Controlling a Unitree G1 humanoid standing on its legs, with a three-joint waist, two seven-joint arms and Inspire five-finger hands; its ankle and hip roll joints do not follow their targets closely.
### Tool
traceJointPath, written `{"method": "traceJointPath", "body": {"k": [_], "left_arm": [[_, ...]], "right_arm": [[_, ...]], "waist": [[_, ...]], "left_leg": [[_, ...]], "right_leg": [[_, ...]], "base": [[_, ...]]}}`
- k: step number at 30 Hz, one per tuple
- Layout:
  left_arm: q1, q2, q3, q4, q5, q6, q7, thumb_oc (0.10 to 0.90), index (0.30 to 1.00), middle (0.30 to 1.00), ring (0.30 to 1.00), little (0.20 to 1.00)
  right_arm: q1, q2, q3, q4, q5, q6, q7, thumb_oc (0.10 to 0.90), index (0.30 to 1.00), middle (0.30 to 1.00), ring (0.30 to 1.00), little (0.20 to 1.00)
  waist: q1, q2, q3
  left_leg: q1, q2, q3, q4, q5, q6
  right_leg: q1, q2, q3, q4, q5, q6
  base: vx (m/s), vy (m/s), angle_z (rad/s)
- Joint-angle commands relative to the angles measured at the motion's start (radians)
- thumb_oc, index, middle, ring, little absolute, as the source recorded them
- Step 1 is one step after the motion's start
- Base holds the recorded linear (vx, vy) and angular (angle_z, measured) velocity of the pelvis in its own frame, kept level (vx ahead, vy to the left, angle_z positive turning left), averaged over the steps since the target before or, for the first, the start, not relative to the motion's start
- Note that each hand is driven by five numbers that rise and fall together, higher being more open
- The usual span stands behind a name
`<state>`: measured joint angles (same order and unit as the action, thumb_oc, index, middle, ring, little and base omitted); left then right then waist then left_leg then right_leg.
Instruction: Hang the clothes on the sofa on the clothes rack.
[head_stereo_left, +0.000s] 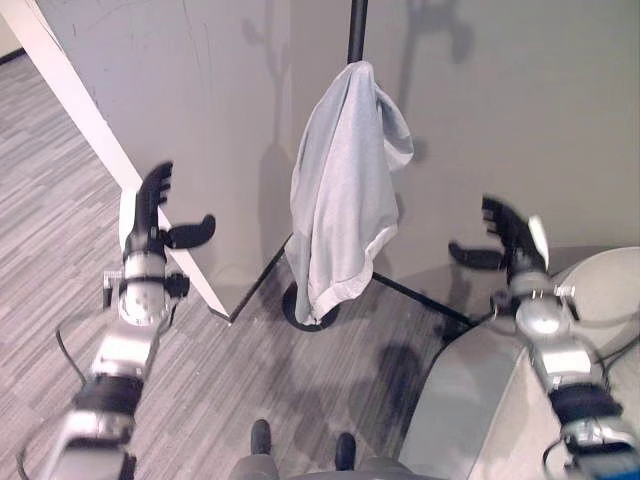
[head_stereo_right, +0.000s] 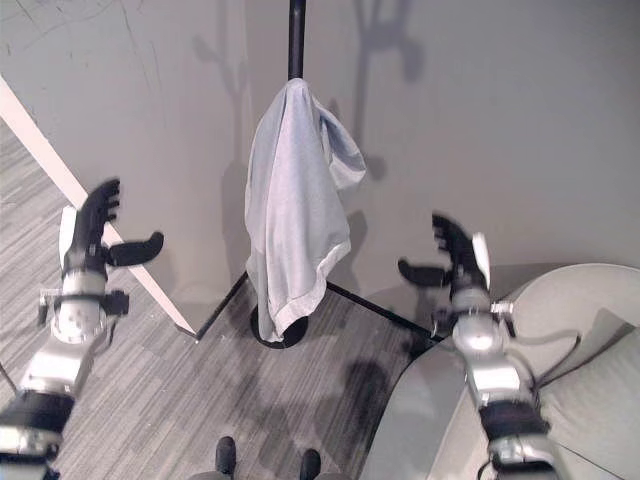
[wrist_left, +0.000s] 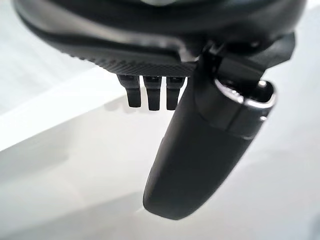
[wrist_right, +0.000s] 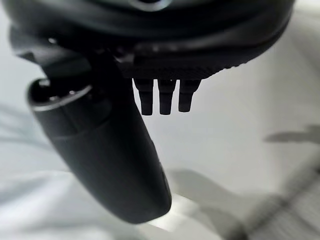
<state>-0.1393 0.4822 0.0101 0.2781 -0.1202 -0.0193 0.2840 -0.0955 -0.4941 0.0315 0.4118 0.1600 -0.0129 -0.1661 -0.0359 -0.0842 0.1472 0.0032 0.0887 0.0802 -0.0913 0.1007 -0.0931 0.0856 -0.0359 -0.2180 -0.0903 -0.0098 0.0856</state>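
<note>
- Your right hand (head_stereo_right: 455, 255) is nearest to you, raised over the near edge of the grey sofa (head_stereo_right: 590, 330); its fingers are straight, the thumb stuck out to the side, and it grasps nothing.
- Your left hand (head_stereo_left: 155, 215) is up on the other side, in front of the white strip (head_stereo_left: 95, 130) that runs slantwise along the wall; it too is relaxed and empty, thumb out.
- Between your two hands, well apart from both, the pale grey garment (head_stereo_left: 345, 185) hangs draped over the clothes rack.
- You can see the rack's black pole (head_stereo_left: 357, 30) rising above the cloth and its round base (head_stereo_left: 300, 310) on the striped floor (head_stereo_left: 60, 230), behind the hem.
- What holds the cloth at the top is probably a hook, but it is covered.
</note>
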Motion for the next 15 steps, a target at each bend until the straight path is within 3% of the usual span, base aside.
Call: {"method": "traceJointPath", "body": {"k": [1, 3, 7, 10, 15], "left_arm": [[-0.008, 0.003, -0.005, 0.029, -0.009, -0.053, -0.054, 0.8, 0.9, 0.9, 0.9, 0.9], [0.063, -0.05, -0.012, 0.083, -0.025, -0.055, -0.101, 0.8, 0.9, 0.9, 0.9, 0.9], [0.138, -0.081, -0.057, 0.195, 0.019, -0.046, -0.146, 0.8, 0.9, 0.9, 0.9, 0.9], [0.168, -0.129, -0.107, 0.476, 0.073, -0.024, -0.163, 0.8, 0.9, 0.9, 0.9, 0.9], [0.187, -0.19, -0.124, 0.68, 0.052, -0.021, -0.184, 0.8, 0.9, 0.9, 0.9, 0.9]], "right_arm": [[-0.002, 0.005, 0.043, 0.007, -0.061, -0.065, 0.034, 0.8, 0.9, 0.9, 0.9, 0.9], [0.071, 0.061, 0.064, 0.096, -0.104, -0.056, 0.049, 0.8, 0.9, 0.9, 0.9, 0.9], [0.113, 0.115, 0.098, 0.254, -0.135, -0.038, 0.061, 0.8, 0.9, 0.9, 0.9, 0.9], [0.141, 0.169, 0.125, 0.439, -0.123, -0.013, 0.091, 0.8, 0.9, 0.9, 0.9, 0.9], [0.135, 0.209, 0.113, 0.638, -0.082, 0.002, 0.09, 0.8, 0.9, 0.9, 0.9, 0.9]], "waist": [[-0.011, -0.009, -0.089], [-0.018, -0.006, -0.083], [-0.024, 0.001, -0.075], [-0.024, 0.006, -0.068], [-0.021, 0.013, -0.064]], "left_leg": [[0.064, 0.012, 0.056, 0.004, -0.166, -0.04], [0.074, 0.014, 0.061, 0.004, -0.169, -0.038], [0.073, 0.014, 0.071, 0.004, -0.165, -0.035], [0.075, 0.013, 0.074, 0.004, -0.163, -0.03], [0.072, 0.008, 0.067, 0.004, -0.162, -0.023]], "right_leg": [[-0.012, -0.027, -0.023, 0.003, -0.006, 0.016], [-0.006, -0.026, -0.022, 0.003, -0.007, 0.015], [-0.014, -0.025, -0.017, 0.003, -0.001, 0.016], [-0.017, -0.025, -0.01, 0.003, -0.001, 0.016], [-0.016, -0.026, -0.006, 0.003, -0.005, 0.015]], "base": [[0.02, 0.014, -0.06], [0.01, 0.018, -0.09], [-0.02, 0.032, -0.09], [-0.03, 0.028, -0.11], [-0.01, 0.018, -0.06]]}}
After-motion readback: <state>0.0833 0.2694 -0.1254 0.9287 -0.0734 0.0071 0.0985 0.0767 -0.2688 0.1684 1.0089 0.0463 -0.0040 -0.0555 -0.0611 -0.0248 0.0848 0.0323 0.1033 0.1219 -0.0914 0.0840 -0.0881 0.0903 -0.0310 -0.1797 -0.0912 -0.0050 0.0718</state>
